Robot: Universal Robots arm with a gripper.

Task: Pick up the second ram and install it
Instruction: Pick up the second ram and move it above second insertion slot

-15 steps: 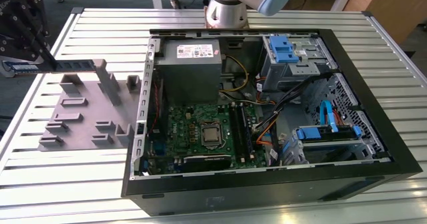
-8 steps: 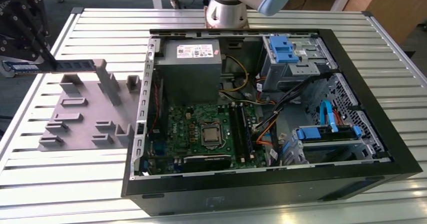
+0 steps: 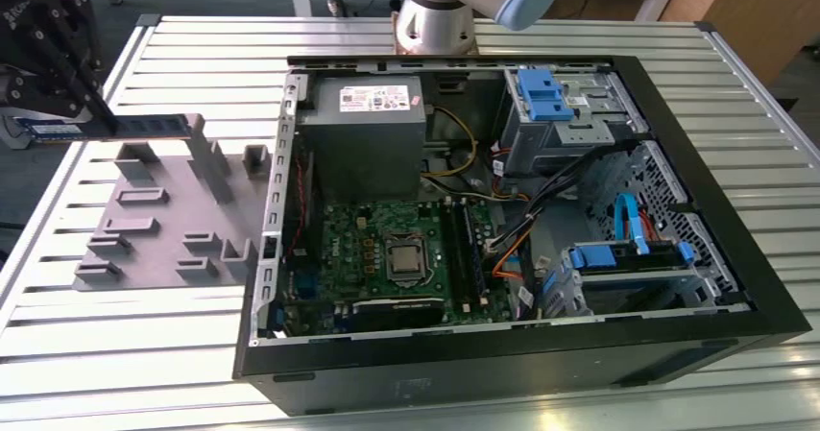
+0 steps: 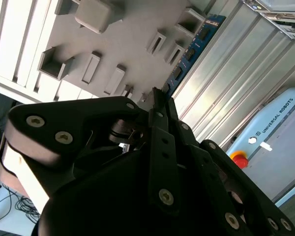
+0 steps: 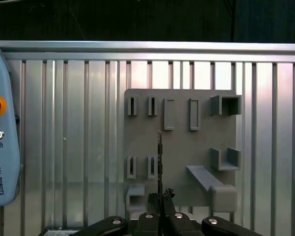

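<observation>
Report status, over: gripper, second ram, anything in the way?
Status: gripper shut on second ram. Ram held level over gray fixture plate. Fixture's upright post close to one end of ram.

In the exterior view the gripper (image 3: 80,114) is cut off at that view's left edge, and the arm (image 3: 436,18) at its top edge. The clamped part of the second ram (image 3: 154,124) is hidden between the fingers, but both its ends show, so its full length can be told.
</observation>
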